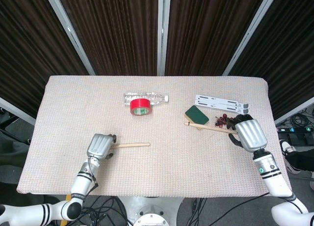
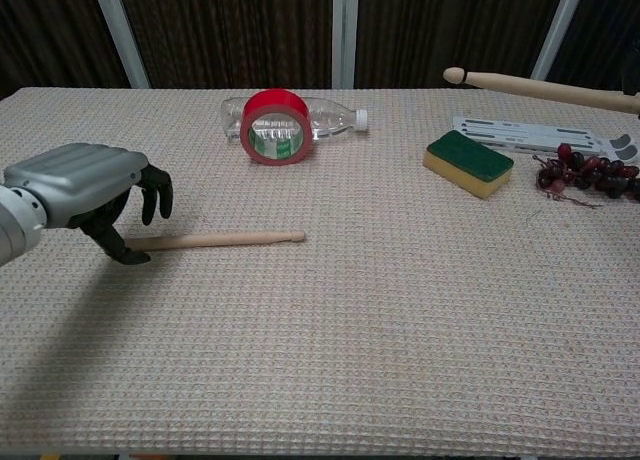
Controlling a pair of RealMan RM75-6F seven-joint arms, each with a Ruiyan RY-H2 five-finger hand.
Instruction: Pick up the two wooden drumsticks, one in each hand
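Head view: right hand (image 1: 250,133), frame right, grips stick 1 (image 1: 206,127) aloft. Left hand (image 1: 99,146), lower left, fingers apart over the butt of stick 2 (image 1: 131,145), lying left-right.

Chest view: left hand (image 2: 85,185) straddles that butt; stick 2 (image 2: 225,240) runs rightward on the table.

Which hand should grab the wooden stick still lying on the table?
The left hand. It is already at the near end of the wooden drumstick lying on the table, fingers curled over it, while the right hand holds the other wooden drumstick up.
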